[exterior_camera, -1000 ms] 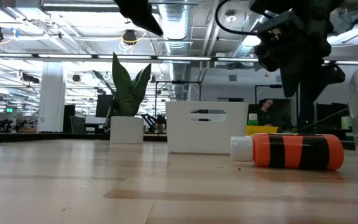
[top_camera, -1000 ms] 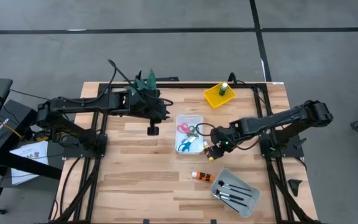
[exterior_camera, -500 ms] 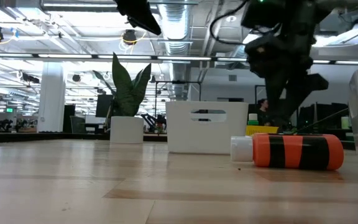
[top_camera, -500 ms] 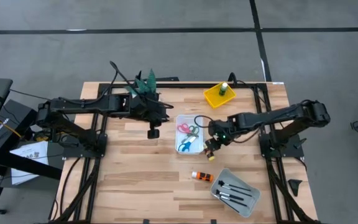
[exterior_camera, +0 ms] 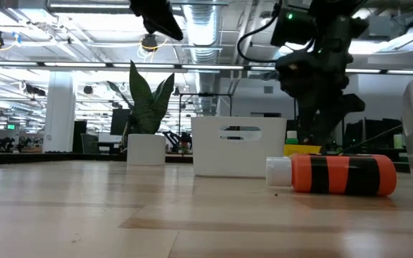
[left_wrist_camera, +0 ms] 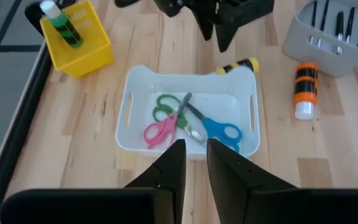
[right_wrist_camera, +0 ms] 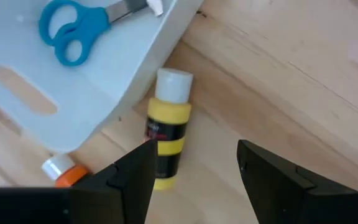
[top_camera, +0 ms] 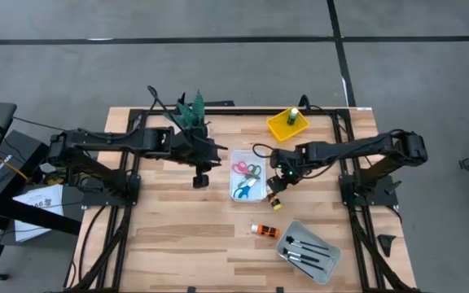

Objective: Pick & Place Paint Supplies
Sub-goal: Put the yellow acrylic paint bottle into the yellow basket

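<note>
Right gripper (right_wrist_camera: 191, 165) jaws apart.

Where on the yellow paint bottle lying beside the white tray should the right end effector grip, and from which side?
Grip the yellow bottle across its round body at the dark label band, coming from above. It lies flat on the table close beside the white tray, so the fingers should straddle it crosswise. The open right end effector already hangs over it.

Overhead, table-level and wrist cameras share white tray (top_camera: 248, 174).

Yellow bottle (right_wrist_camera: 165, 140) w/ black stripes, white cap. Orange bottle (left_wrist_camera: 304, 86) w/ black bands. Scissors: pink (left_wrist_camera: 160, 132), green (left_wrist_camera: 166, 107), blue (left_wrist_camera: 219, 129) in white tray (left_wrist_camera: 128, 112). Light wood tabletop (top_camera: 177, 228).
</note>
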Controlling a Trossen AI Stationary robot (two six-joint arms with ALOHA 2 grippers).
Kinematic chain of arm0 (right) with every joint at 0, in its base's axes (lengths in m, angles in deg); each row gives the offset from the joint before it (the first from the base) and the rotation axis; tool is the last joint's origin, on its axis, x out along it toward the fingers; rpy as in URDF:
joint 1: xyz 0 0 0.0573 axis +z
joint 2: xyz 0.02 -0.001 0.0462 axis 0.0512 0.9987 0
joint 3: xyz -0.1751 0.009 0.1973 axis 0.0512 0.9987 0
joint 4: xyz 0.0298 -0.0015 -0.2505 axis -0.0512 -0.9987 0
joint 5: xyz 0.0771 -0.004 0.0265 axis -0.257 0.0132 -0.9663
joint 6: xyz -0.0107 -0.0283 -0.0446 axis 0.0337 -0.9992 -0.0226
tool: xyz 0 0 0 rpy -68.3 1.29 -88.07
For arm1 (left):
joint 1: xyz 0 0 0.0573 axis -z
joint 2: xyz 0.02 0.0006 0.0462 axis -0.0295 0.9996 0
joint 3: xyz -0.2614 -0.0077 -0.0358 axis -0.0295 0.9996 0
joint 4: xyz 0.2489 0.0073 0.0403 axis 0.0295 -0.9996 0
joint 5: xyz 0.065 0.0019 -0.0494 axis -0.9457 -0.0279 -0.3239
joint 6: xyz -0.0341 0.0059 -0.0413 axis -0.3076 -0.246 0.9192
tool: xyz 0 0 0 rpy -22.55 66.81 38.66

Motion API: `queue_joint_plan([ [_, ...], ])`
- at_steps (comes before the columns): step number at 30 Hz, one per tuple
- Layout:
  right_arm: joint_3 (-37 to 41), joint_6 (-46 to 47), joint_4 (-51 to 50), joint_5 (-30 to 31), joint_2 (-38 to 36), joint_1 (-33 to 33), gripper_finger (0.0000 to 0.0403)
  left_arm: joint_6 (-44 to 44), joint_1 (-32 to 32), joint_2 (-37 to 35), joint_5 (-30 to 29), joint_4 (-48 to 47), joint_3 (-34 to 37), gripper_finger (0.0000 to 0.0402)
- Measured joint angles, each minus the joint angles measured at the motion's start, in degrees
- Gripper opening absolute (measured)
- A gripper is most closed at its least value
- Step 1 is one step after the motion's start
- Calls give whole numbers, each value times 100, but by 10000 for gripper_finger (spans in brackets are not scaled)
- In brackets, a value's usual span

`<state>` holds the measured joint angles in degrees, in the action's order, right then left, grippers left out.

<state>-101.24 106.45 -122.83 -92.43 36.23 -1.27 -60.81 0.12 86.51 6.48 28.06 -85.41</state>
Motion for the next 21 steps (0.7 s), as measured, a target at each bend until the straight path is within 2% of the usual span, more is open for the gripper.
queue_joint_plan([
  [11, 0, -29, 379, -213, 472, 44, 217, 450, 69, 2, -3, 488, 665, 57],
  [21, 4, -4, 717, -297, 572, 76, 217, 537, 245, 4, 1, 624, 731, 57],
])
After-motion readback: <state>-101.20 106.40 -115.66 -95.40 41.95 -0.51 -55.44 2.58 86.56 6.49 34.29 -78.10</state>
